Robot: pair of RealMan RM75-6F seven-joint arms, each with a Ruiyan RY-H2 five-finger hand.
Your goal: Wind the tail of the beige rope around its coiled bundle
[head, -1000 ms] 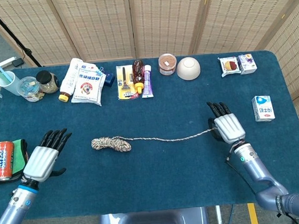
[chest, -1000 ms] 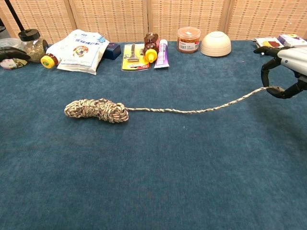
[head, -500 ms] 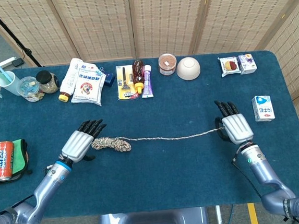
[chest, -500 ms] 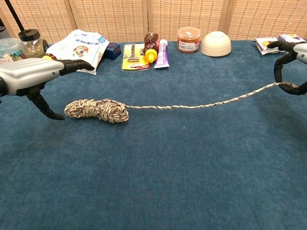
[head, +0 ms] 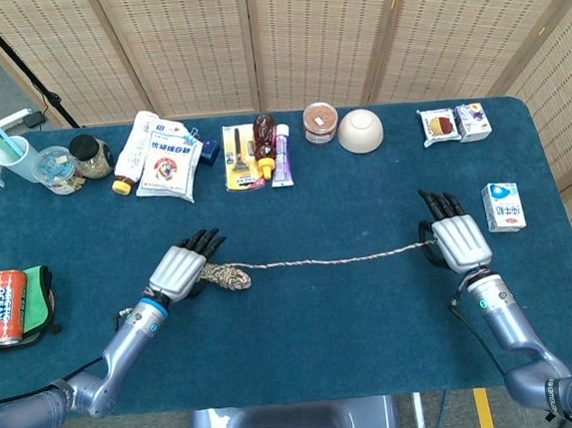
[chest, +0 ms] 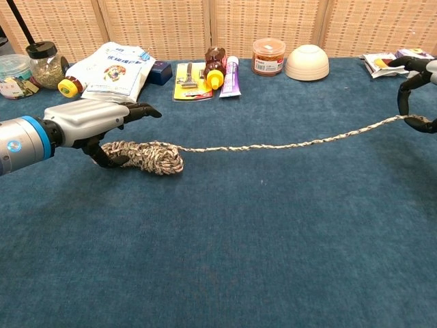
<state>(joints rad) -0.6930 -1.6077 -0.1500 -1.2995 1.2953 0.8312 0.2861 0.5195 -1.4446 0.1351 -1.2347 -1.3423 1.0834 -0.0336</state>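
One beige rope: its coiled bundle (chest: 142,156) is lying left of centre frame on the blue table (head: 315,317), and its single tail (chest: 287,144) is stretching rightward, lifting toward the right edge. Left hand (head: 183,268) is resting over the bundle's left end, thumb curling under it and fingers extended above; a second ago it was hovering far left near the one red can (head: 10,305). Right hand (head: 456,236) is pinching the tail end, having drawn it rightward. One white bowl (head: 361,130), one brown-lidded jar (head: 320,122).

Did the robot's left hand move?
Yes. The left hand slid rightward from beside the red can over to the coiled bundle.
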